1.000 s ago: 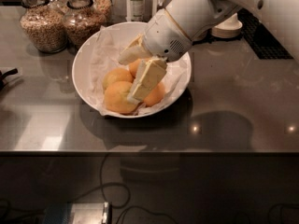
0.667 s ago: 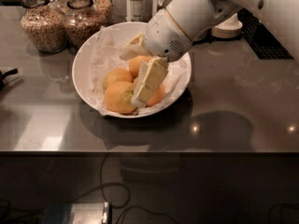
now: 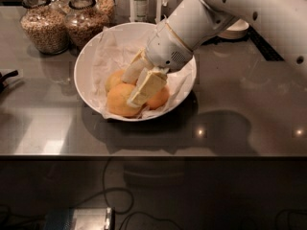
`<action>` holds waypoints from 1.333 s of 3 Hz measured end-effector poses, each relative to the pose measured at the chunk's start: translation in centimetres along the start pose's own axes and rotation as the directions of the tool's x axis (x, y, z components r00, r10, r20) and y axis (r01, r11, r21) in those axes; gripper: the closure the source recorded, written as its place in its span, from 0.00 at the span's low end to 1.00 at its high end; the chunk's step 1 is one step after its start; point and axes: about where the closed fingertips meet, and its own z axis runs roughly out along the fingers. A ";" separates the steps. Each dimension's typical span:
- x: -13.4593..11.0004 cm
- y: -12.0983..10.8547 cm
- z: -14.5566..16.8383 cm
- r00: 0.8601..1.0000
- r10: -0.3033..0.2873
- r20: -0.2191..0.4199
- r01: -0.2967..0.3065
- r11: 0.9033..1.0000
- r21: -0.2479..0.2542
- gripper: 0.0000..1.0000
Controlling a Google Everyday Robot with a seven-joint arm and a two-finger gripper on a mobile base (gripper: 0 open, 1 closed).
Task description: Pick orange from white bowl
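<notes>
The white bowl [image 3: 86, 63], wide, shallow and lined with crumpled white paper, stands on the grey counter. Four oranges lie in it: a front one [image 3: 117, 103], one behind it [image 3: 114, 78], one to the right [image 3: 159, 98] and one at the back, hidden by my gripper. My gripper [image 3: 128, 92] reaches down into the bowl from the upper right. Its two pale fingers [image 3: 147, 86] stand apart over the front orange, touching or nearly touching it. The white arm hides the bowl's back right part.
Two glass jars of grain [image 3: 44, 25] [image 3: 85, 23] stand behind the bowl on the left. A bottle [image 3: 140, 1] stands at the back. Stacked white plates [image 3: 235, 30] sit behind the arm on the right. A dark object [image 3: 7, 78] lies at the left edge.
The gripper has stayed low among the oranges with only a slight shift. The oranges and the bowl have not moved.
</notes>
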 end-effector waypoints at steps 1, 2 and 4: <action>0.5 0.0 0.4 1.000 0.006 -0.001 -0.006 1.000 -0.004 0.38; 1.3 0.1 1.0 1.000 0.016 -0.007 -0.016 1.000 -0.013 0.26; 1.8 -0.3 1.9 1.000 0.018 -0.005 -0.018 1.000 -0.021 0.29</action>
